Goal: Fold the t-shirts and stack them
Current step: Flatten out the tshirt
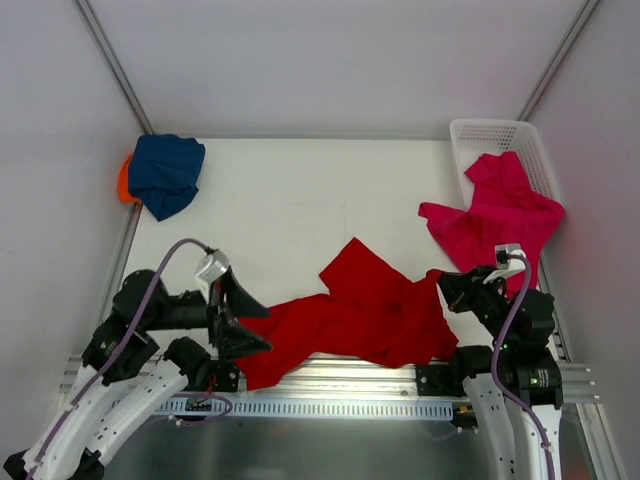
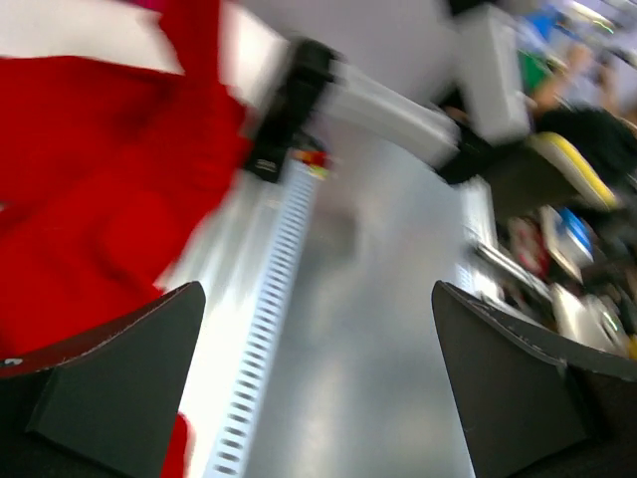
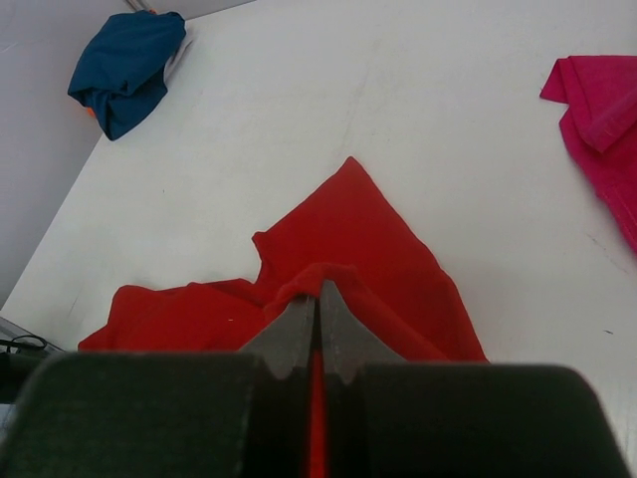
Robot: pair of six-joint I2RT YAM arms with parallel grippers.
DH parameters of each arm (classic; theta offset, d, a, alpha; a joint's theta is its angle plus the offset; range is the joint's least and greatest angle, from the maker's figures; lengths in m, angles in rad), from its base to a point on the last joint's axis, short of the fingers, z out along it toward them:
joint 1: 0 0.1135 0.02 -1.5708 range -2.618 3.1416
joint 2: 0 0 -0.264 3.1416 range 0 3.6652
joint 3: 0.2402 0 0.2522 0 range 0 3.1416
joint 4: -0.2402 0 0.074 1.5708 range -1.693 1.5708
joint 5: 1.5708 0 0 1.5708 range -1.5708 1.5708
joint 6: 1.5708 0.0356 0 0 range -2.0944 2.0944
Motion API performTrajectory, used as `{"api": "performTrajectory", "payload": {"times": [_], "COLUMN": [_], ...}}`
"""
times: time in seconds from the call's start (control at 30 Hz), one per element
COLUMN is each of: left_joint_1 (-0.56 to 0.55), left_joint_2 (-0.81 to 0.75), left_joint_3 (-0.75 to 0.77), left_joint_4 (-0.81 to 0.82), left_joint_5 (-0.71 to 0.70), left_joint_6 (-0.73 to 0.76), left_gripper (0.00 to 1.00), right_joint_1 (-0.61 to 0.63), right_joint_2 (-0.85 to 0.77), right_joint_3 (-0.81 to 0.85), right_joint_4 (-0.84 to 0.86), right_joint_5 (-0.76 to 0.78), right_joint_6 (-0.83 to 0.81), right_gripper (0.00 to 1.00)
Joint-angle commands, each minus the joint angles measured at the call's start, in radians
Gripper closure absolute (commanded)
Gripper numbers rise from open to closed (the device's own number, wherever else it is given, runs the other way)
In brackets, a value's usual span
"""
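Note:
A bright red t-shirt (image 1: 360, 315) lies crumpled along the table's near edge. My left gripper (image 1: 262, 330) stands wide open at the shirt's left end, nothing between its fingers (image 2: 129, 368). In the blurred left wrist view, red cloth (image 2: 90, 199) lies left of the gripper (image 2: 318, 294). My right gripper (image 1: 443, 285) is shut on a raised fold of the red t-shirt (image 3: 368, 229) at its right side, and cloth shows between the closed tips of the gripper (image 3: 318, 287). A navy t-shirt (image 1: 165, 175) sits bunched at the far left on an orange one (image 1: 124, 183). The magenta-pink t-shirt (image 1: 495, 215) spills out of the basket.
A white lattice basket (image 1: 480, 130) stands at the far right corner, partly under the magenta shirt. A slotted metal rail (image 1: 330, 407) runs along the near edge between the arm bases. White walls enclose the table on three sides.

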Motion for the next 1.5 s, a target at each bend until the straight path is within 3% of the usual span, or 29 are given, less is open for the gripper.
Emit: {"api": "performTrajectory", "payload": {"times": [0.0,0.1,0.13,0.27,0.4,0.73,0.87,1.03,1.37,1.4,1.47], "left_joint_1": [-0.008,-0.006,-0.008,-0.008,-0.011,-0.014,-0.014,-0.019,-0.043,-0.046,-0.051], "left_joint_2": [0.195,0.470,0.520,0.737,0.899,0.863,0.835,0.849,0.889,0.893,0.898], "left_joint_3": [0.018,-0.015,-0.034,-0.167,-0.224,-0.299,-0.309,-0.316,-0.348,-0.350,-0.356], "left_joint_4": [-0.013,0.022,0.050,0.374,0.459,0.522,0.521,0.524,0.539,0.548,0.553], "left_joint_5": [-0.446,-0.739,-0.770,-0.708,-0.697,-0.633,-0.605,-0.545,-0.502,-0.501,-0.504], "left_joint_6": [0.110,0.087,0.066,-0.037,-0.028,-0.017,-0.011,-0.010,0.001,0.001,-0.001], "left_gripper": [0.01,0.01,0.01,0.01,0.01,0.03,0.12,0.31,0.39,0.42,0.58], "right_joint_1": [-0.005,-0.005,-0.005,-0.005,-0.005,-0.005,-0.005,-0.005,-0.005,-0.005,-0.005], "right_joint_2": [-0.008,-0.008,-0.005,0.001,-0.002,-0.006,-0.005,-0.002,-0.003,-0.005,-0.003], "right_joint_3": [0.021,0.036,0.036,0.035,0.046,-0.020,-0.045,-0.049,-0.062,-0.063,-0.071], "right_joint_4": [0.041,0.042,0.045,0.060,0.047,0.077,0.091,0.087,0.091,0.096,0.099], "right_joint_5": [-0.027,-0.019,-0.020,-0.031,-0.028,-0.027,-0.027,-0.020,-0.019,-0.019,-0.020], "right_joint_6": [0.040,0.040,0.043,0.055,0.031,0.032,0.038,0.032,0.043,0.046,0.051], "right_gripper": [0.99,1.00,1.00,0.99,0.99,1.00,0.99,0.99,1.00,1.00,0.99]}}
